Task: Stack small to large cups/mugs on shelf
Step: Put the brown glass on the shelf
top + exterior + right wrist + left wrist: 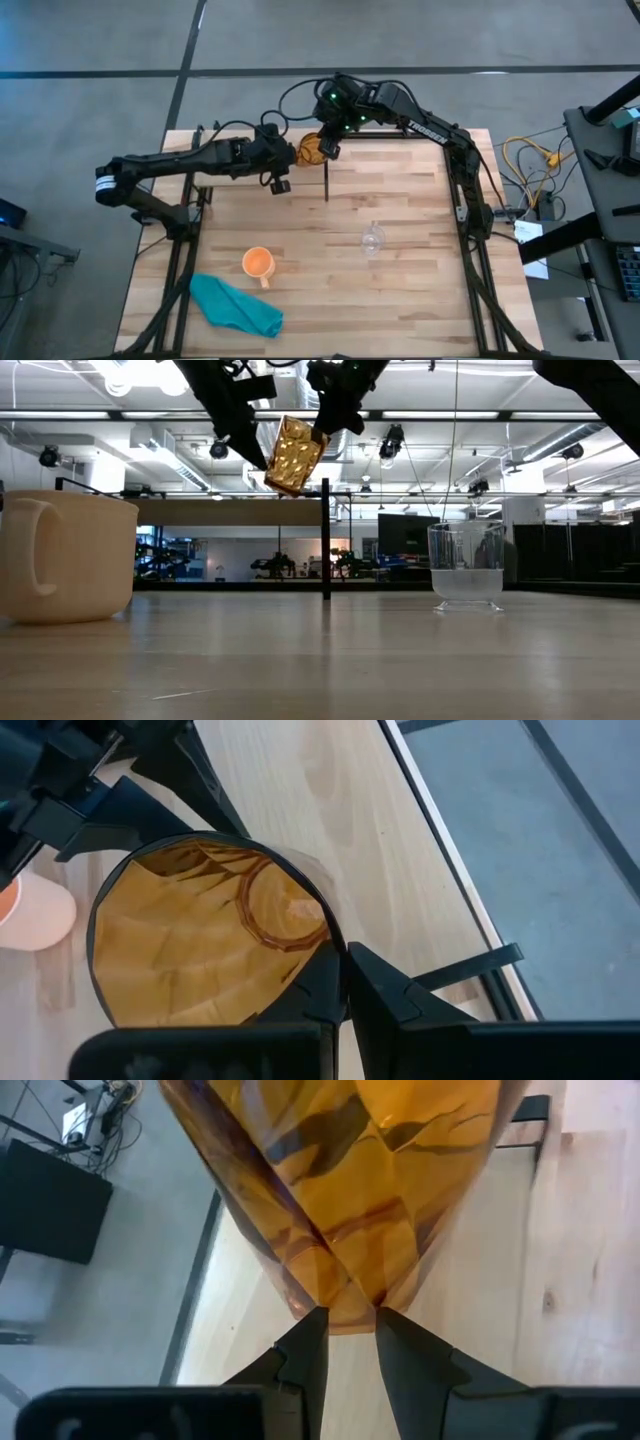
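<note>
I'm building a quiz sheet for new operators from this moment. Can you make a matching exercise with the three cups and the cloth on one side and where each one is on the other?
Things:
1. amber tumbler
2. orange mug
3. clear glass cup
4. teal cloth

Places:
A. lying at the table's near left corner
B. standing alone, right of the table's middle
C. held tilted in the air by the left gripper at its base and the right gripper at its rim
D. standing on the table just beyond the cloth

Pairs: 1-C, 2-D, 3-B, 4-A
</note>
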### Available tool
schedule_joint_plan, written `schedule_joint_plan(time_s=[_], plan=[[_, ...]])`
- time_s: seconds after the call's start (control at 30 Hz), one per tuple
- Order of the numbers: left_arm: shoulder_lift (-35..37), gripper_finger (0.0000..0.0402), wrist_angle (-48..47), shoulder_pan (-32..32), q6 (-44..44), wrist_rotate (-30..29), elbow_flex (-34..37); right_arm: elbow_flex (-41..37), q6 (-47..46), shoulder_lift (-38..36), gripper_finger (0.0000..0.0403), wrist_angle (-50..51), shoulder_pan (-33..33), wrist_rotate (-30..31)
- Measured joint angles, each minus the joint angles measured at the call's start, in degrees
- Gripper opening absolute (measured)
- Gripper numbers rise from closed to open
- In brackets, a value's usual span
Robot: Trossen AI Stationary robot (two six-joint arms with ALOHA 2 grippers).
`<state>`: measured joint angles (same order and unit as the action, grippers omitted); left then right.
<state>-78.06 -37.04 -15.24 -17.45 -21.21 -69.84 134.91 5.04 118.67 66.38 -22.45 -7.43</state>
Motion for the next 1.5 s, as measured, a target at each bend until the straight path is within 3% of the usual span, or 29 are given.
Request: schedule_joint_plan(time_s=[0.7,1.5], plan=[[-0.3,0.0074,1.9,-2.1,0.2,3.2,0.0,0.1,0.0,0.0,0.0009,-6.1,0.0,-0.5],[-0.9,0.0074,3.5,-3.5,0.1,6.3,2.8,-0.2,-2.0,2.3,0.0009,-6.3,-0.6,-1.9]])
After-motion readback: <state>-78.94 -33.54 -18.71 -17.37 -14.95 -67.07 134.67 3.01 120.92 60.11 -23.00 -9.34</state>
